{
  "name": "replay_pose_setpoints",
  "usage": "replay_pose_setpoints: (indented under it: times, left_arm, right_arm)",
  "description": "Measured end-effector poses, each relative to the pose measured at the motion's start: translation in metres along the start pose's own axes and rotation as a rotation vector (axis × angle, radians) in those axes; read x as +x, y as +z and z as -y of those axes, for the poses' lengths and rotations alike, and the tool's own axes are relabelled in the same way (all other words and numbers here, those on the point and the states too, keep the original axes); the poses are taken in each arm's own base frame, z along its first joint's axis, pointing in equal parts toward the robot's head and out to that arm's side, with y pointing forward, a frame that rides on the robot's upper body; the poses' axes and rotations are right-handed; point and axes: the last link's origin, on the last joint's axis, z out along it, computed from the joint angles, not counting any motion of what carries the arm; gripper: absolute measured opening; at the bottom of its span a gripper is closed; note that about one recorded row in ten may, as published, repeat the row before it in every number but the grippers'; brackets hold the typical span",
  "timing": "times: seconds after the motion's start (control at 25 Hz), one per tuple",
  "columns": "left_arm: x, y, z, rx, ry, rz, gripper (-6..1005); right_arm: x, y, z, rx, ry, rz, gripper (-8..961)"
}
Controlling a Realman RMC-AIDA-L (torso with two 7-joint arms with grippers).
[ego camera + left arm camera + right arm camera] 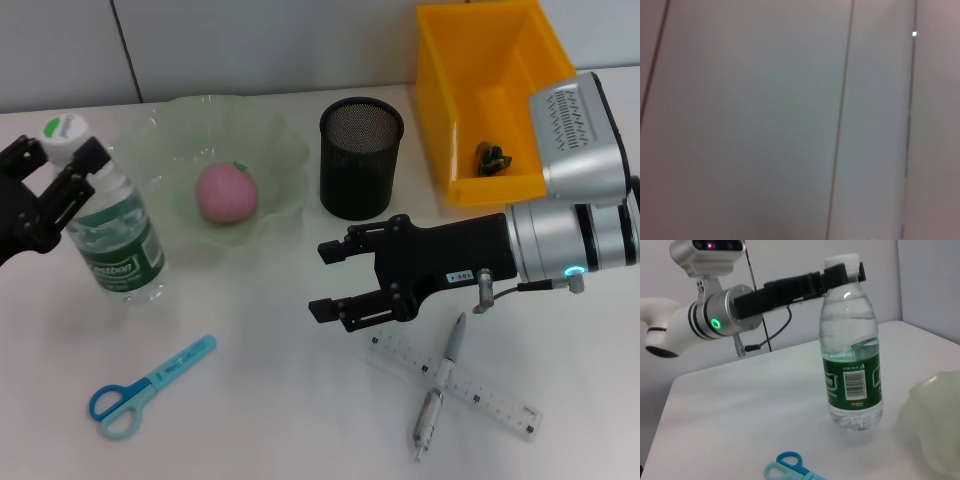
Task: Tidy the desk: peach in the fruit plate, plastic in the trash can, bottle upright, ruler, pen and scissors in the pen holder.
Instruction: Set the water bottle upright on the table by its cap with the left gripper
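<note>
Right tool [322, 280] hangs over the middle of the desk [260, 400] with its two black fingers spread apart and nothing between them, pointing toward the desk's left edge. Left tool [62, 175] reaches in from that left edge and is closed on the neck of the bottle [110, 225], just under the white cap — the right wrist view shows the same grip [845, 271] with the bottle [852, 365] held slightly tilted just above the desk. Most of the left arm is cut off in the head view, and the left wrist view shows only pale blank panels, so nothing of the desk can be read from it.

At the far right corner sits the yellow trash can [440, 110], its right side hidden behind the right arm; a small dark crumpled piece [492, 158] lies inside, too small to identify surely. The pale green fruit plate [270, 140] stands near the far edge, just beside the bottle, with the pink peach [226, 193] in it. The black mesh pen holder [360, 160] stands between plate and can, just beyond the right tool.

Toward the near edge, the clear ruler [490, 400] lies below the right tool with the pen [440, 385] crossed over it. The blue scissors [140, 390] lie closed near the near left corner, well apart from both tools.
</note>
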Motion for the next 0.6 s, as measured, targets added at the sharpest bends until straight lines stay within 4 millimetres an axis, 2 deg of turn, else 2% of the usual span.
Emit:
replay_pose_setpoints:
  times: [0.24, 0.6]
  left_arm:
    - [-0.010, -0.006, 0.004, 0.080, 0.007, -0.005, 444]
    - [-0.024, 0.001, 0.003, 0.112, 0.014, 0.028, 444]
  right_arm:
    - [0.000, 0.000, 0.000, 0.000, -0.001, -0.002, 758]
    - [0.000, 0.000, 0.000, 0.001, -0.010, -0.002, 758]
